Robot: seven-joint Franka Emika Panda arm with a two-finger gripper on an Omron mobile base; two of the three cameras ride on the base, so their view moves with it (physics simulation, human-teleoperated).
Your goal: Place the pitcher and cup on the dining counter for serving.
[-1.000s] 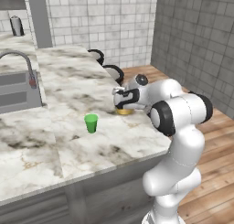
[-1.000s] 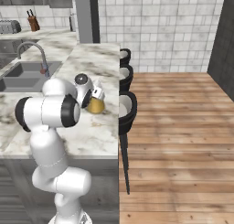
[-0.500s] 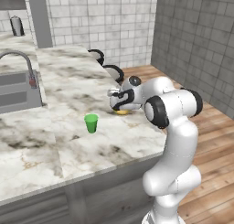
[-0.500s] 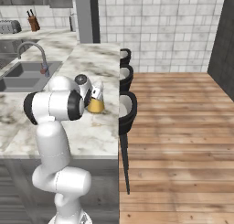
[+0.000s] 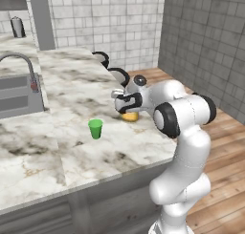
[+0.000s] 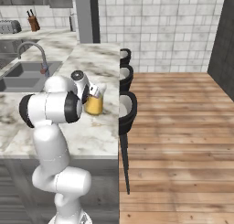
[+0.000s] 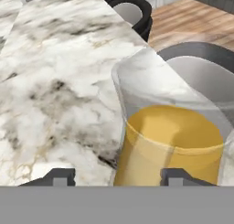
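The pitcher [image 5: 130, 115] [image 6: 94, 104], a clear glass jug with orange-yellow liquid, stands upright on the dining counter [image 5: 72, 85] near its right edge. In the hand view the pitcher [image 7: 173, 136] looms close, off to the right, with the marble counter [image 7: 59, 58] behind it. My gripper [image 5: 119, 99] [image 6: 96, 89] [image 7: 117, 177] hovers at the jug's upper part with its fingertips [image 7: 59, 177] spread apart, open, gripping nothing. The small green cup [image 5: 95, 128] stands upright on the counter, left of the jug and nearer the front edge.
A sink [image 5: 16, 97] with a curved faucet [image 5: 28, 66] is set into the counter's left part. Black stools [image 5: 101, 58] [image 6: 127, 109] line the counter's far side over a wooden floor [image 6: 183, 127]. A knife block [image 6: 32, 23] stands on the back counter.
The arm's elbow has swung a little while the hand stays by the pitcher. The cup stands where it was, but the pitcher has shifted slightly toward the counter's front edge.
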